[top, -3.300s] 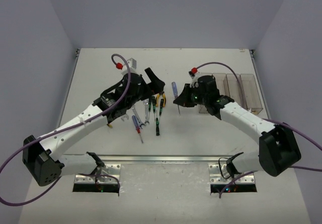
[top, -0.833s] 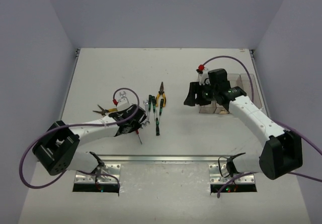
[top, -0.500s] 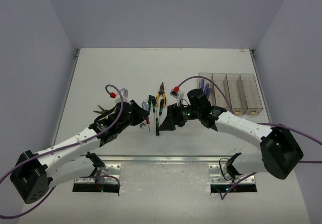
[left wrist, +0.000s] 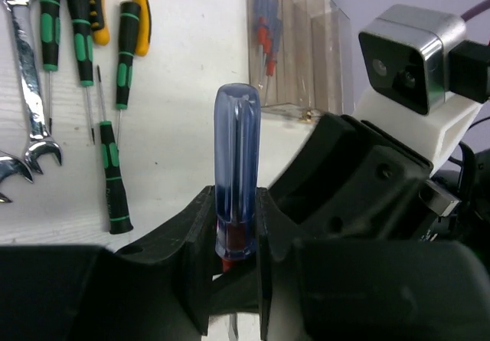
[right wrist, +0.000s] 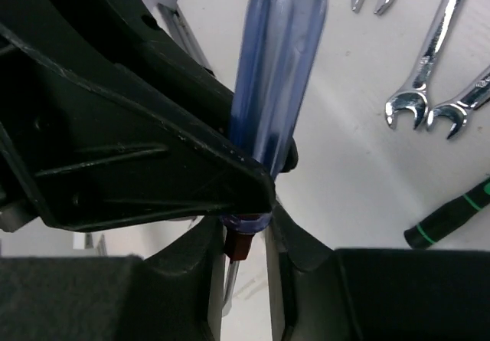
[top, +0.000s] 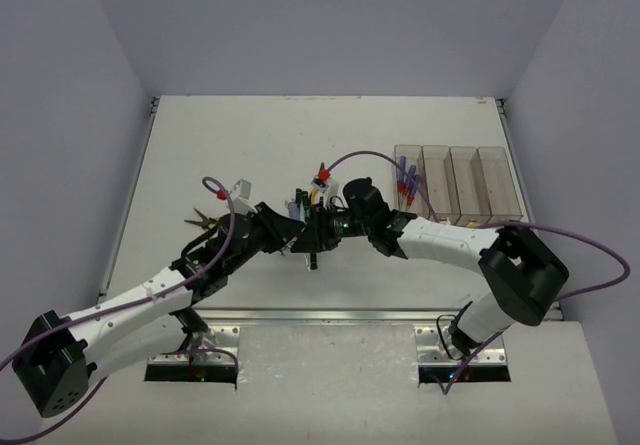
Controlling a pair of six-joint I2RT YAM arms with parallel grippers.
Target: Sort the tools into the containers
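One pale surface (top: 200, 145) carries everything. Over its middle the left arm (top: 150, 285) and the right arm (top: 450, 237) meet, low and close together. The row of four containers (top: 460, 180) stands well apart from both pincers. Seen from the left pincer (left wrist: 233, 237), it is ahead and a little to the right. In the container nearest to the pincers lie several blue-handled screwdrivers (top: 405, 180).

The left pincer is clenched on one blue screwdriver (left wrist: 237, 172), at the lower end of its handle, and the handle stands straight up out of the fingers. The right pincer (right wrist: 241, 268) is closed on the same tool, its fingers pressing the red collar just under the handle, so both hold it together.

Ahead and to the left of the left pincer, some silver wrenches (left wrist: 27, 73), yellow-handled pliers (left wrist: 138, 11) and thin green-and-black screwdrivers (left wrist: 115, 176) lie on the surface.
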